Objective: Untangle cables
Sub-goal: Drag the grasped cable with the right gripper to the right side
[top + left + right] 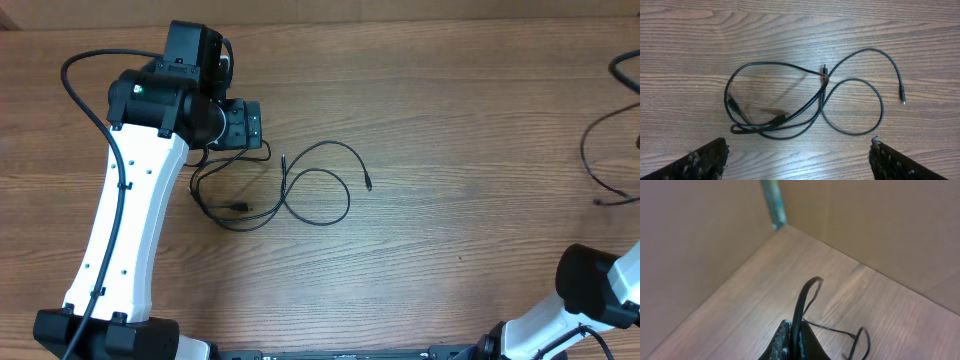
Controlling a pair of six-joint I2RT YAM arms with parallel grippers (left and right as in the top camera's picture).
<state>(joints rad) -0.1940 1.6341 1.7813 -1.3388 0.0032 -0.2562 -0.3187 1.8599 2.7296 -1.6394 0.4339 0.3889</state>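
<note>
Though loose, cables (825, 82) in tangled loops.

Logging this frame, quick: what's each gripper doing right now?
Left gripper: open, empty, above the tangled cables.
Right gripper: closed on a black cable.

Wood-grain table (450, 230). Lying flat on it, just ahead of left claw (797, 160): cables (824, 85), loosely looped, overlapping.
</note>
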